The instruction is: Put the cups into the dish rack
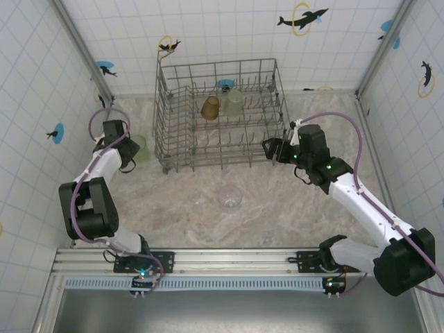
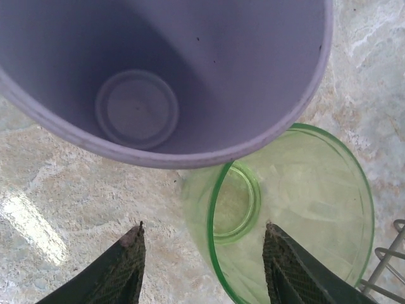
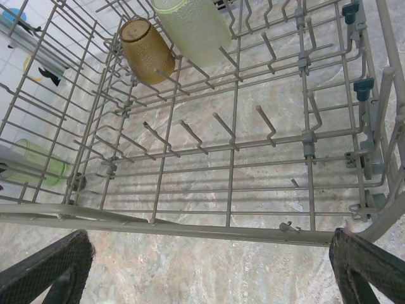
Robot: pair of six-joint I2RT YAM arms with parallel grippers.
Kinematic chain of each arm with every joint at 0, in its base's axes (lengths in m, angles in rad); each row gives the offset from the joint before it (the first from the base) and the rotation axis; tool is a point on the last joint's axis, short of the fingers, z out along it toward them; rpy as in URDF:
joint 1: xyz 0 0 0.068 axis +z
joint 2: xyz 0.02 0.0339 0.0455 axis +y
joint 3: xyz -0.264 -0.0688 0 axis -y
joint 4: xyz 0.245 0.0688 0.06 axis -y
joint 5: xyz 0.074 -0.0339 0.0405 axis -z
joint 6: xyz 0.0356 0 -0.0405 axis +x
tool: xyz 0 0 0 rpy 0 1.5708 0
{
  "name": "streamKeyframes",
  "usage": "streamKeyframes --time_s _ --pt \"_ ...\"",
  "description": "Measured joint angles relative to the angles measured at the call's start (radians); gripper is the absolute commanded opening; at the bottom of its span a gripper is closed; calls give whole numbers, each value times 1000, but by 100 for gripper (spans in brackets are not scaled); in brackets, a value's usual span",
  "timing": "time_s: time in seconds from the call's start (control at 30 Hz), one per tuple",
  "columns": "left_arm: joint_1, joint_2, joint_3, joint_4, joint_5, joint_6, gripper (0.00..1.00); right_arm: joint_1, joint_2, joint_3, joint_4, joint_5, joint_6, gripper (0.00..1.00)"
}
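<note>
The grey wire dish rack [image 1: 164, 118] stands at the back centre. Inside it an amber cup [image 1: 210, 107] and a pale green cup [image 1: 234, 103] lean on the tines. My left gripper [image 1: 132, 151] is closing on a second pale green cup [image 1: 141, 148], left of the rack. In the left wrist view that green cup [image 2: 316, 209] stands upright below the lilac cup [image 2: 190, 63], and my left gripper [image 2: 205, 256] straddles its near wall. My right gripper [image 1: 275, 150] is open and empty at the rack's right side. Its wrist view looks over the rack rim [image 3: 190, 225] at the amber cup [image 3: 147, 50].
One clear cup stands on the marble table in front of the rack. Tiled walls close in the left, back and right. The rack's front rows of tines [image 3: 221, 126] hold nothing.
</note>
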Motion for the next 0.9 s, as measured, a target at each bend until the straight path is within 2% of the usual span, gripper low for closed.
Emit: streamKeyframes --time_s 0.13,0.37,0.9 --pt "0 4 -11 16 10 1 41 6 0 0 0 17 0 99" --pt "2 13 -23 21 27 5 0 18 0 0 0 27 1 99" --pt "6 5 -31 14 27 0 0 23 -3 0 0 41 4 99"
